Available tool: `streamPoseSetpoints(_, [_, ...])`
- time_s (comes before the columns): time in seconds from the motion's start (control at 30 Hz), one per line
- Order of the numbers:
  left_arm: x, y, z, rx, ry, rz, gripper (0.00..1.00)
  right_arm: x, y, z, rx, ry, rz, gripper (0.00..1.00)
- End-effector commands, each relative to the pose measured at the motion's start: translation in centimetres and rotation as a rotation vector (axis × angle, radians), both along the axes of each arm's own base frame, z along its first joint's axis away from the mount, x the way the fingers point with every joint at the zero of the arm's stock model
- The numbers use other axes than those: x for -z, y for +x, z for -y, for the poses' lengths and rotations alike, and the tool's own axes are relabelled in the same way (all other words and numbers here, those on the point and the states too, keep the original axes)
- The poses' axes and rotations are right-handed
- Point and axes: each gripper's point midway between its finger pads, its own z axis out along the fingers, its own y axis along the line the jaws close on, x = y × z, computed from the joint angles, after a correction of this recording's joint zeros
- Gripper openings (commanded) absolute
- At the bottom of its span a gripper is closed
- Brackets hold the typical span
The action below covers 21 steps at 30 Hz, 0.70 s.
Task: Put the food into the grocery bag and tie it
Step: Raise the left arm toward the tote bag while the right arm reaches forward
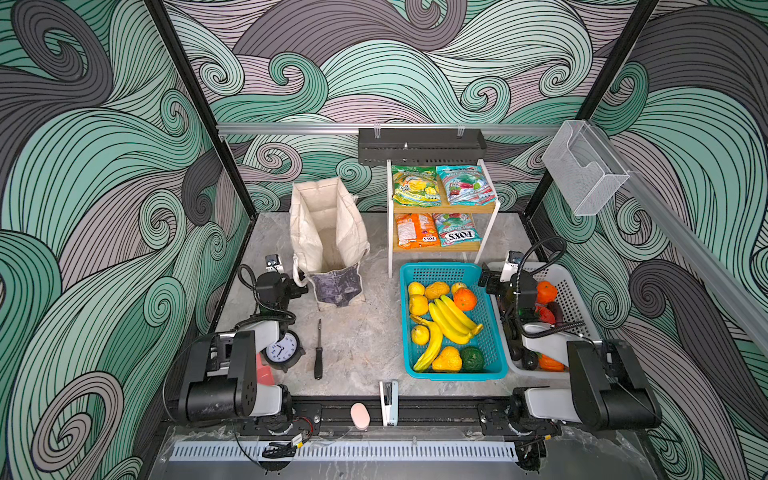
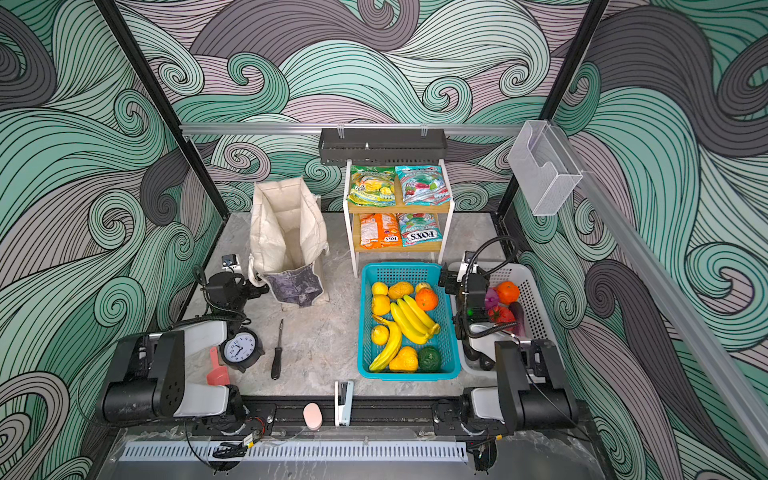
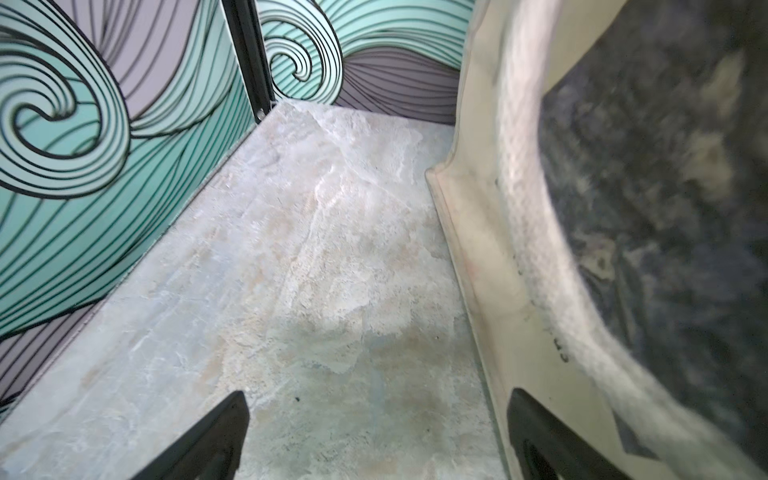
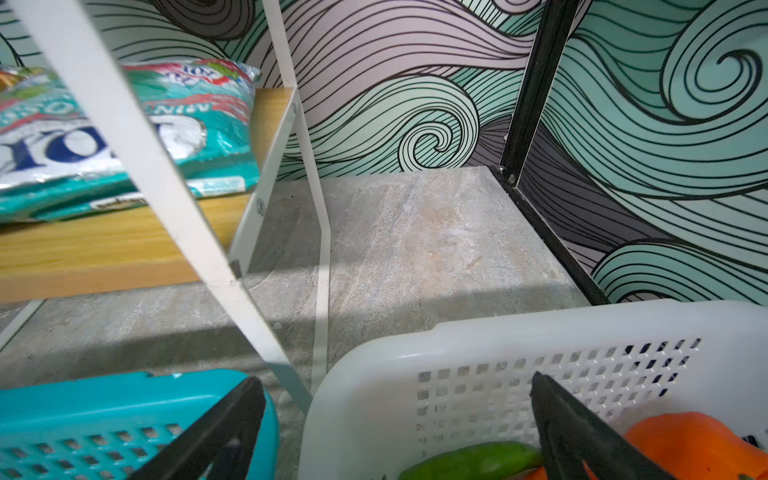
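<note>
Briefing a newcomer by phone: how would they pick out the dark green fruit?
Look for the teal basket, right of centre in both top views. In its near right corner, beside a pear, lies the dark green fruit; all else there is yellow or orange.

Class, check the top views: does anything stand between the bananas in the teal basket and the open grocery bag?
Yellow fruit and the basket's left side do. Apart from these, only bare tabletop lies between the bananas in the teal basket and the grocery bag, whose mouth stands open.
</note>
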Motion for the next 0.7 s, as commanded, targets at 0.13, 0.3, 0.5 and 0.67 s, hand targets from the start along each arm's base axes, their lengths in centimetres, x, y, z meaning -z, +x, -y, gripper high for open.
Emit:
streamPoseSetpoints(0.13, [-2.4,-1.9,-2.7,-0.206,-0.05,0.023,0.99,-1.7,-1.9,0.4,0.039,0.081,-0.041,1.0])
streamPoseSetpoints(0.3, [-2.4,-3.7,-5.1,-0.405,-0.273,0.007,0.99,-2.2,-3.3,1.3,0.147,0.275,-0.084,1.0])
streamPoseSetpoints(0.5, [-3.6,-6.0,-6.2,-0.534,-0.57,0.123,0.98,-3.6,-3.1,-1.8,-0.021,0.343,-0.134,1.0])
streamPoseSetpoints(0.67, [-8.1,-5.7,-4.7,-0.428,-0.629,0.156,0.99,-7.5,-3.9,-4.7,-0.194,0.418,-0.064,1.0])
